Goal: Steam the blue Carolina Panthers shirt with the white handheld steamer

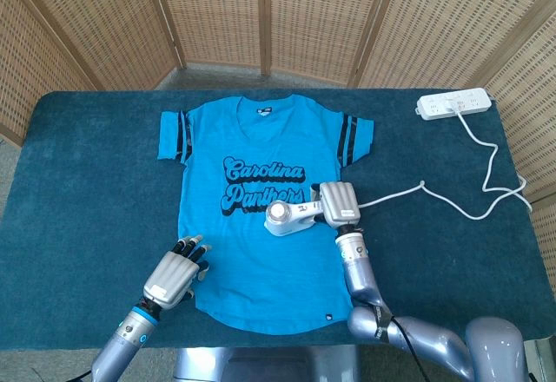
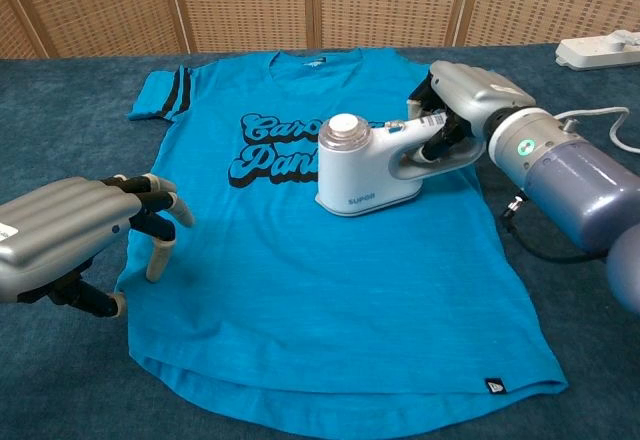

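Wicker screens [image 1: 287,17] stand behind a table [image 1: 78,182] covered in dark teal cloth. On it the shirt [image 1: 261,182] lies flat, front up. The right hand [image 1: 338,204] grips the handle of the steamer [image 2: 365,165], which sits on the shirt over the end of the lettering. The left hand [image 2: 75,235] holds nothing, fingers loosely curled and apart, fingertips at the shirt's lower left edge. A cord [image 1: 452,200] runs to a power strip [image 1: 454,104] at the far right corner.
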